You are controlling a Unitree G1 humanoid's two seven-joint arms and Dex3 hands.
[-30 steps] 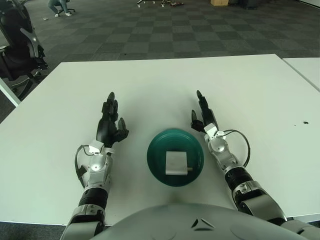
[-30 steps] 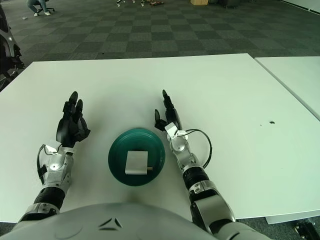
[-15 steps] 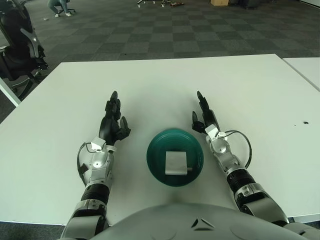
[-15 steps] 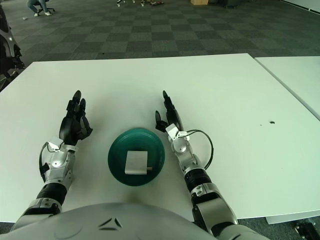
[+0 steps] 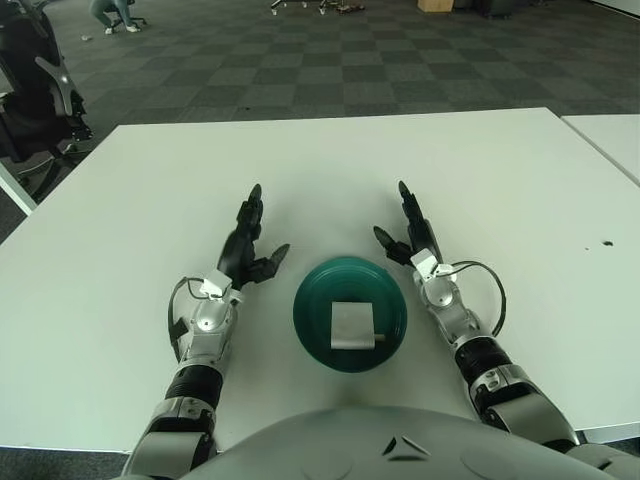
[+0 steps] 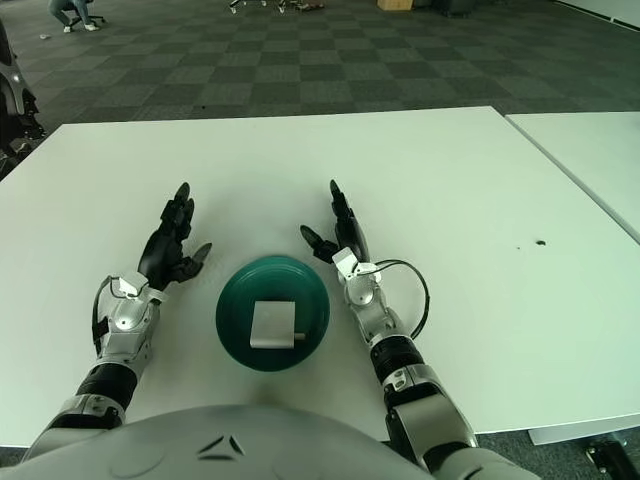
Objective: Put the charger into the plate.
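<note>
Charger [image 5: 351, 326] sits in plate [image 5: 312, 300]. Left hand [image 5: 247, 247] at 9 o'clock, right hand [image 5: 409, 238] at 3; both released, holding nothing.

Both forearms stretched forward, palms turned inward toward each other. Left hand [image 5: 247, 247] open, holding nothing: long fingers [image 5: 253, 203] pointing ahead, thumb angled off to their right. Right hand [image 5: 408, 238] open and empty too, fingers straight ahead, thumb jutting to their left.
</note>
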